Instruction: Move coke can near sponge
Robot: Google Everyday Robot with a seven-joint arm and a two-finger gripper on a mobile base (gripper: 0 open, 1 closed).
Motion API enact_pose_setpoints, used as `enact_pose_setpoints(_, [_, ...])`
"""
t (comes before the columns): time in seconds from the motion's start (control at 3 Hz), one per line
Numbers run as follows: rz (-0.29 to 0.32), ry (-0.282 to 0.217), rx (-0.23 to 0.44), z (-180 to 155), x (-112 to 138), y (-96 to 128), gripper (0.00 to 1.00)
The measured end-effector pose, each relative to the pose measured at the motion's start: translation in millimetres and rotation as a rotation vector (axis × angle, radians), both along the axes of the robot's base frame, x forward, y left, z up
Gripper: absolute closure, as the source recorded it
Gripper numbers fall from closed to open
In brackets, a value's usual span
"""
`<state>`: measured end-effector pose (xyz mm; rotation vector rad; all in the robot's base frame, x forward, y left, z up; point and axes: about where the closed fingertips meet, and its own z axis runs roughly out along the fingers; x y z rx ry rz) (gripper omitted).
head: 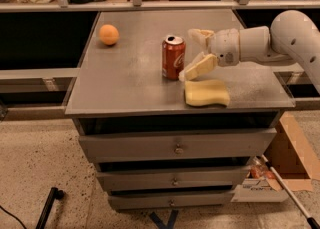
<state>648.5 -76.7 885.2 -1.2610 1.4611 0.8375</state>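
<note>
The red coke can (173, 57) stands upright on the grey cabinet top (130, 83), just left of and slightly behind the pale yellow sponge (206, 93), which lies flat near the front edge. My gripper (192, 53) comes in from the right on a white arm. It is open, with its cream fingers (200, 67) spread apart just right of the can. The fingers do not hold the can; the near fingertip overlaps its lower right edge in view.
A round orange fruit (109, 34) sits at the back left of the cabinet top. Drawers (175, 145) run below the top. A cardboard box (292, 153) and a stick lie on the floor at the right. Shelving stands behind.
</note>
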Motion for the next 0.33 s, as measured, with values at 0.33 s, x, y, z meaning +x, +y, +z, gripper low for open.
enact_pose_setpoints(0.33, [-0.025, 0.018, -0.014, -3.3, 2.5, -0.3, 0.0])
